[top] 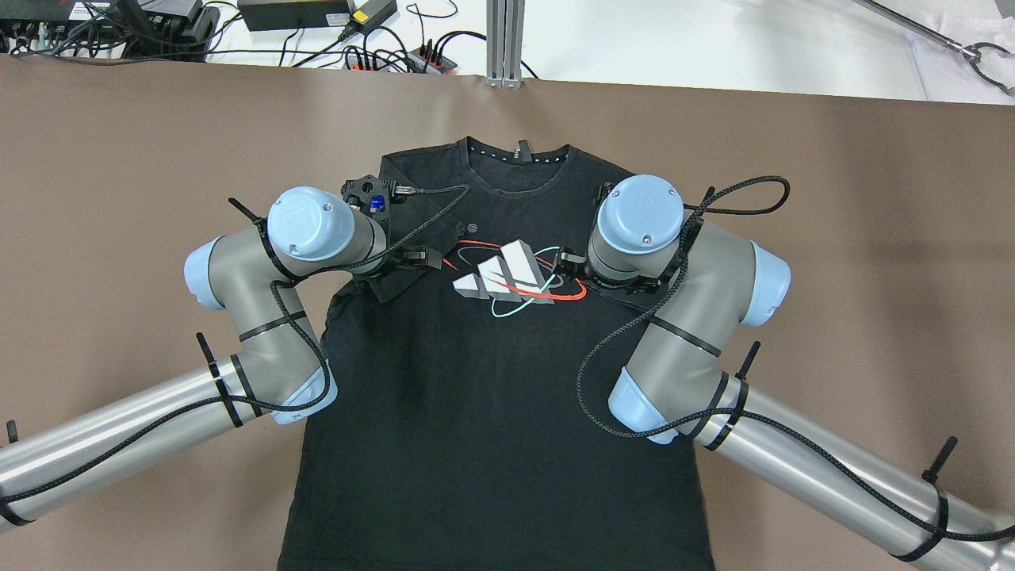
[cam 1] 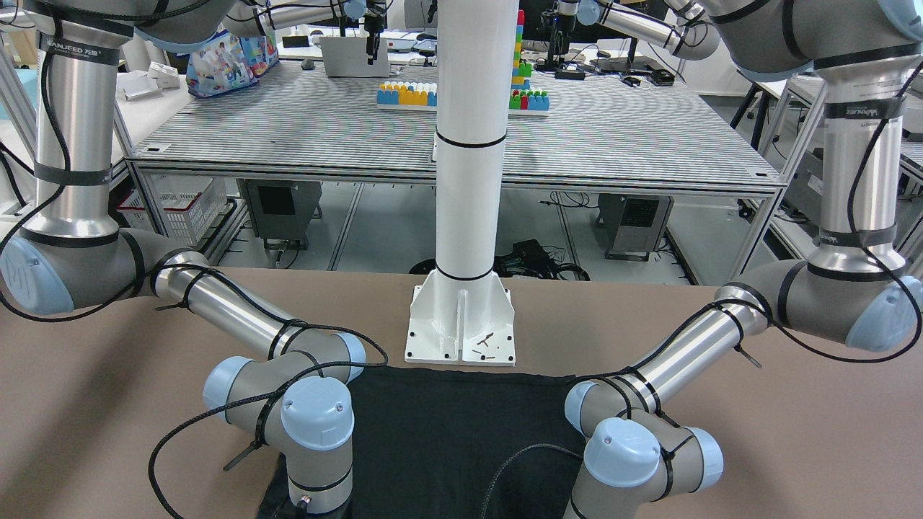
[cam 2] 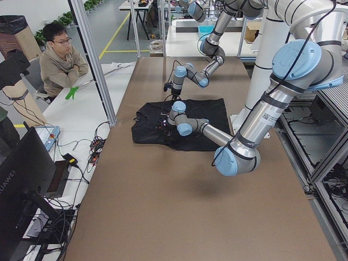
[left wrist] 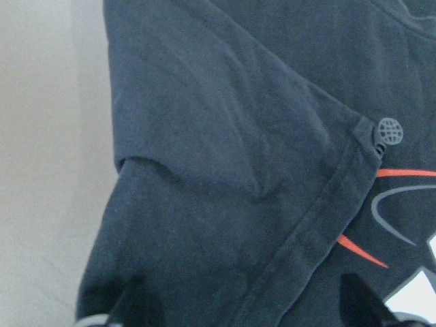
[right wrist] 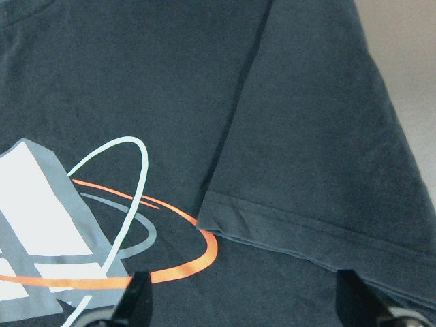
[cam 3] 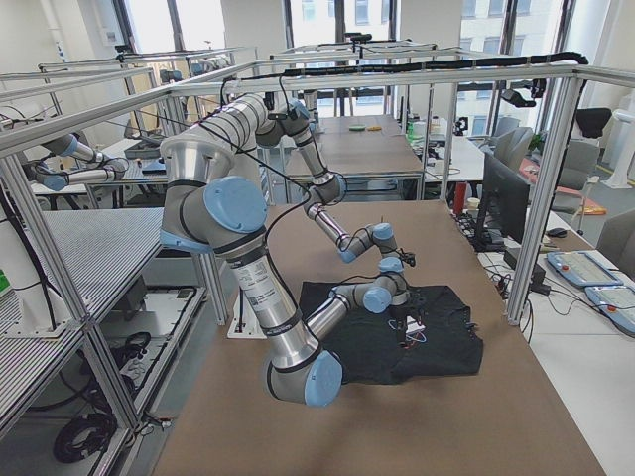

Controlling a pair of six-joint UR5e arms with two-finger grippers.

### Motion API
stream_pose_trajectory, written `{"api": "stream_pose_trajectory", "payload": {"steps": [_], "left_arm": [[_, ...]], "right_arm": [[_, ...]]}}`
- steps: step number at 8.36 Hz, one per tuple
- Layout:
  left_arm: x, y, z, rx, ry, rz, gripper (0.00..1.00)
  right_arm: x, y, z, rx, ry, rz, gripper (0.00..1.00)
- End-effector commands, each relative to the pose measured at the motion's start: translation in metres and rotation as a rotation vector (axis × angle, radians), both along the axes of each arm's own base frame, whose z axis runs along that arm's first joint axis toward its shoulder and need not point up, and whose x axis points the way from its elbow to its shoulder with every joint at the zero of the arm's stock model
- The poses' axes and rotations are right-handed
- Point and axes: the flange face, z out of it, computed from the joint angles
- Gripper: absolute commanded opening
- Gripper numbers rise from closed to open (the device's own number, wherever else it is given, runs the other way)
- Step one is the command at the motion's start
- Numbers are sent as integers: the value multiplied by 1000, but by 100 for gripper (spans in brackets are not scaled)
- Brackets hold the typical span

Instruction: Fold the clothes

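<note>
The clothes are one black T-shirt point(top: 492, 412) with a white, orange and teal chest print point(top: 507, 277), lying flat with its collar at the far side. Both short sleeves are folded inward onto the chest. My left gripper point(top: 420, 258) hovers low over the left sleeve point(left wrist: 225, 170); its fingers point(left wrist: 129, 303) stand wide apart, open, the sleeve hem running between them. My right gripper point(top: 564, 262) is open just above the right sleeve point(right wrist: 320, 150) beside the print, its fingertips point(right wrist: 139, 300) spread over the hem. Nothing is gripped.
The brown table point(top: 833, 238) stretches bare on both sides of the shirt. A white post point(cam 1: 469, 144) on a bolted base point(cam 1: 461, 324) stands at the shirt's bottom hem, on the robot's side. Cables and a power strip point(top: 381, 55) lie beyond the far edge. A person point(cam 2: 60, 54) sits there.
</note>
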Motion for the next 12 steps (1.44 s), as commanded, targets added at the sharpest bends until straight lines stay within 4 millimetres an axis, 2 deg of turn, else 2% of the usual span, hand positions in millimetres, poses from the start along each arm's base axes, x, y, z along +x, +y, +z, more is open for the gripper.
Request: {"api": "stream_pose_trajectory", "payload": {"steps": [1, 2, 5, 6, 8, 9, 10, 11, 12], "left_arm": [[-10, 18, 15, -6, 5, -1, 100], [-19, 25, 26, -10, 1, 0, 100], [-20, 30, 22, -9, 13, 8, 100], [-29, 37, 25, -8, 18, 12, 100], [-72, 72, 34, -18, 55, -5, 100], [-83, 86, 35, -42, 79, -14, 100], [-85, 100, 40, -75, 95, -4, 100], [-83, 120, 37, -136, 132, -28, 100], [-93, 136, 40, -148, 143, -46, 100]], "right_arm": [[-1, 1, -3, 2, -4, 0, 95], [0, -1, -3, 5, -1, 9, 95], [4, 1, -9, 18, -5, 20, 95], [6, 2, -9, 20, -7, 22, 95], [16, 12, -17, 15, -32, 65, 95], [17, 28, -9, 10, -33, 87, 95], [16, 62, 2, 42, -23, 85, 95], [32, 92, 10, 64, -28, 82, 95], [55, 124, 18, 36, -59, 102, 95]]}}
